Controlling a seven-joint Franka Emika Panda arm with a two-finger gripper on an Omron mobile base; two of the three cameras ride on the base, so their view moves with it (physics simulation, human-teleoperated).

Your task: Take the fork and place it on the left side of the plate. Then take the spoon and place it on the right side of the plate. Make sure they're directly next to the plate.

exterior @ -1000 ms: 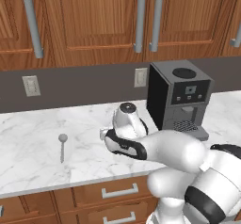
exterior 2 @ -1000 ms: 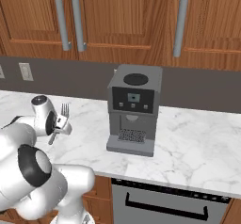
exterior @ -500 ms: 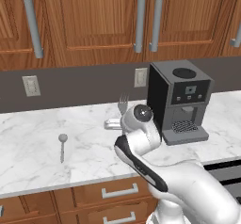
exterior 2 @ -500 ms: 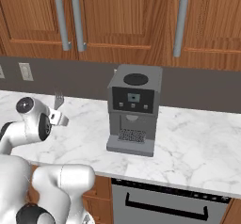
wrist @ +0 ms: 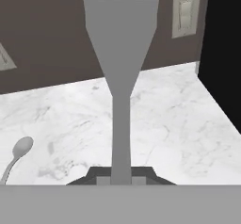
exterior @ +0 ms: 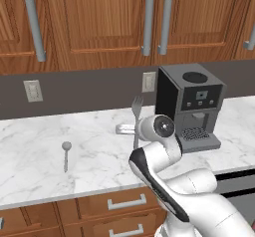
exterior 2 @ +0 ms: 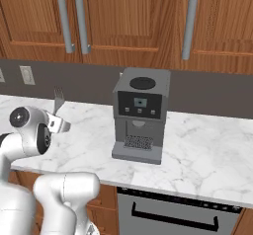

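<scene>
My gripper (exterior: 128,129) is shut on the handle of the fork (exterior: 137,107), which stands upright with its tines up, lifted above the marble counter (exterior: 94,156) just left of the coffee machine. In the right base view the fork (exterior 2: 58,98) rises from the gripper (exterior 2: 60,125) at the left. The hand view has the fork (wrist: 121,72) running up the middle from the gripper (wrist: 121,176). The spoon (exterior: 65,154) lies flat on the counter to the left, bowl towards the wall; the spoon (wrist: 17,153) lies at the lower left of the hand view. The plate is out of view.
A dark coffee machine (exterior: 190,106) stands on the counter right of the gripper, close to it. Wall outlets (exterior: 33,90) sit on the dark backsplash, with wooden cabinets (exterior: 94,22) above. Drawers (exterior: 124,203) run below the counter's front edge.
The arm has swung round and its elbow has dropped. The held fork has risen a little and stands more upright. Spoon and coffee machine have stayed put.
</scene>
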